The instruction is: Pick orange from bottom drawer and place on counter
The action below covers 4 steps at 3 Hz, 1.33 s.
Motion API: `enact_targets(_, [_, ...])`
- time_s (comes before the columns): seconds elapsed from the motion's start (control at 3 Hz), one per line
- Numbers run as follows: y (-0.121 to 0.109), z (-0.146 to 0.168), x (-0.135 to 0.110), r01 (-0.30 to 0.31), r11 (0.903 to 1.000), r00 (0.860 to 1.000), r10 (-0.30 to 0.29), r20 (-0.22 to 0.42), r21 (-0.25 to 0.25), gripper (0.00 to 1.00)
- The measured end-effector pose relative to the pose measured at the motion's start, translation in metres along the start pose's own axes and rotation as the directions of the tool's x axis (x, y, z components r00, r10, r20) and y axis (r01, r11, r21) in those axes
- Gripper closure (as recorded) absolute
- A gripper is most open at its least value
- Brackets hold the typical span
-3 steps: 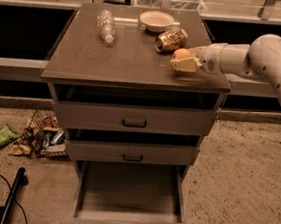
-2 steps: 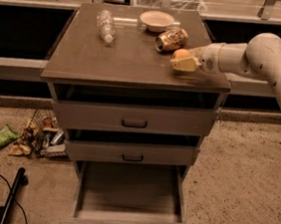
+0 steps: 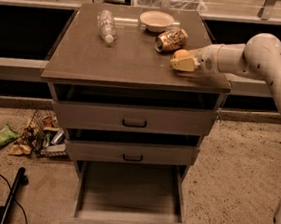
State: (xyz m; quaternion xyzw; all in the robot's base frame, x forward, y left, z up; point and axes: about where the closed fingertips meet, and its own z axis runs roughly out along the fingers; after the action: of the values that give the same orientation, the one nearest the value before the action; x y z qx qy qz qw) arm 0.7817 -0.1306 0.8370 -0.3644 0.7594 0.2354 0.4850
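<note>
The gripper is open at the orange, low over the worktop, near its edge. Just beyond the gripper lies a crushed can, then a bowl. Well below, the bottom drawer stands open.

My gripper over right-front part of counter, arm reaching in from right. Orange at gripper tip, just in front of can. Bowl behind can, near back edge. Bottle lying back left. Bottom drawer pulled out under two upper drawers. Litter on floor, left of drawers.
</note>
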Motion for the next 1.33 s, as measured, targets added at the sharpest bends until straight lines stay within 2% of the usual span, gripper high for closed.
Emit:
enact_targets(0.33, [-0.0025, 0.0013, 0.0007, -0.016, 0.9999, 1.000, 0.016, -0.002, -0.007, 0.14])
enact_targets(0.67, [-0.0040, 0.0022, 0.0023, -0.026, 0.9995, 1.000, 0.026, -0.006, -0.016, 0.00])
enact_targets(1.33, [-0.0071, -0.0017, 0.0005, -0.026, 0.9995, 1.000, 0.026, -0.007, -0.015, 0.00])
